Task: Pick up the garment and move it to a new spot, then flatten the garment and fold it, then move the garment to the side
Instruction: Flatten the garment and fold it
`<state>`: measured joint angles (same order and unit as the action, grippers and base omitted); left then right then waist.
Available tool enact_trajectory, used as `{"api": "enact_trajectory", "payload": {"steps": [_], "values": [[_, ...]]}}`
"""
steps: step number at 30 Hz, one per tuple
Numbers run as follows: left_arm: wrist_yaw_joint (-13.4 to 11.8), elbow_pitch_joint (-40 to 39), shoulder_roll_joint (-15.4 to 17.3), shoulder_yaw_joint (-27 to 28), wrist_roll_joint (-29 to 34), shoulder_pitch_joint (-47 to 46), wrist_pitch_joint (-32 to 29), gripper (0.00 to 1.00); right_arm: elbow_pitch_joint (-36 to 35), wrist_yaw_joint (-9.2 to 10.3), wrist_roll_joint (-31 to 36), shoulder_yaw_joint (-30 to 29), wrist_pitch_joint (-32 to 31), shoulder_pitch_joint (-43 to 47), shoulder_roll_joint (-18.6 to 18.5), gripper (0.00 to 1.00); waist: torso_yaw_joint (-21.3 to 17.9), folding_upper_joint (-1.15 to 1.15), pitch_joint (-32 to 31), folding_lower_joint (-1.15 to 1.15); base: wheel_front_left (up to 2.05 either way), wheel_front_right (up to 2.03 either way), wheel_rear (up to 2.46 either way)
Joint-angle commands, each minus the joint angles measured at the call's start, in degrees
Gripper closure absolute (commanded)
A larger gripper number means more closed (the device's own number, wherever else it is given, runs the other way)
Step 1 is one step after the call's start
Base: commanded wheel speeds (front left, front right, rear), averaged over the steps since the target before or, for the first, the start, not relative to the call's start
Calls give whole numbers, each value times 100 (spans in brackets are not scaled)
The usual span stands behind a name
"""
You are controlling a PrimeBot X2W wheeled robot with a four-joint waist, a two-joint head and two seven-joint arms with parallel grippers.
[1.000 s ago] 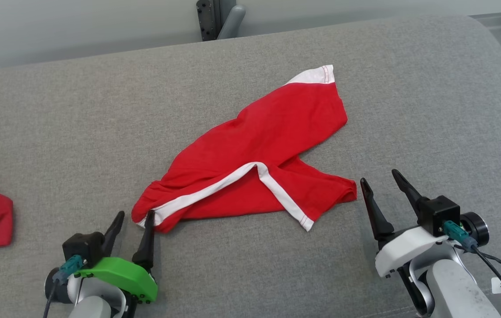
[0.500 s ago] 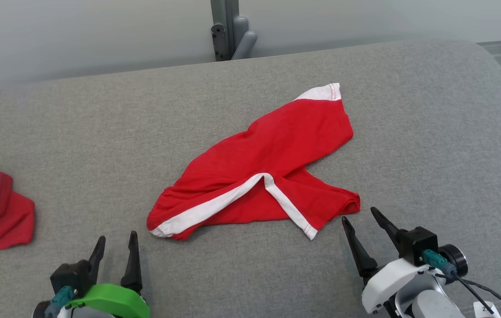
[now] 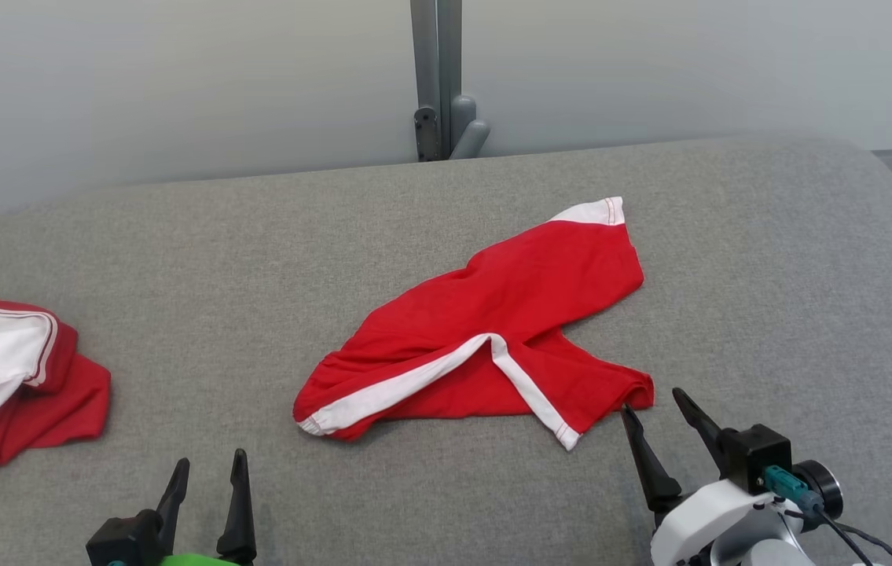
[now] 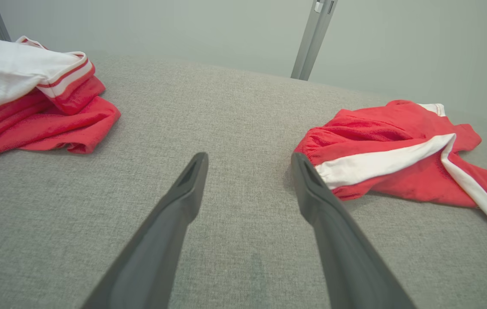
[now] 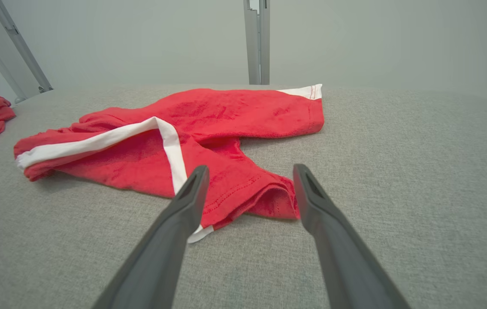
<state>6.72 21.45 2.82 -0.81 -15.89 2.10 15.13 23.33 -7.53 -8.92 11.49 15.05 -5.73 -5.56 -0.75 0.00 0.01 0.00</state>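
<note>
The garment is bright red, with broad white bands along its edges and thin red stitch lines at the white hem. The fabric surface is mid-grey with a fine heathered weave. A second garment is red and white, its white band edged with narrow red stripes. The wall is pale grey and the post a darker metallic grey. The left gripper has charcoal-black fingers and a bright green housing. The right gripper has matching dark fingers, a white housing and a teal connector.
</note>
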Motion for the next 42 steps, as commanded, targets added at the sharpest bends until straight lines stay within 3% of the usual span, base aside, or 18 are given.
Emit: {"api": "enact_trajectory", "payload": {"steps": [1, 13, 24, 42], "values": [[-18, -72, 16, 10, -17, 110, 2, 0, -52, 8, 64, -53, 18, 139, 35, 0, 0, 0, -124, 0, 0, 0, 0], [-65, -293, 16, -175, 24, 329, 2, 0, -305, 8, 228, -325, 18, 430, 160, 0, -118, 0, -355, 0, 0, 0, 0], [-64, -254, 15, -395, -83, 174, 2, 0, -345, 8, 324, -325, 18, 464, 195, 0, -52, 0, -139, 0, 0, 0, 0], [40, 78, 16, -910, -380, -484, 2, 0, 325, 8, -346, 842, 18, -184, -102, 0, 62, 0, 821, 0, 0, 0, 0]]}}
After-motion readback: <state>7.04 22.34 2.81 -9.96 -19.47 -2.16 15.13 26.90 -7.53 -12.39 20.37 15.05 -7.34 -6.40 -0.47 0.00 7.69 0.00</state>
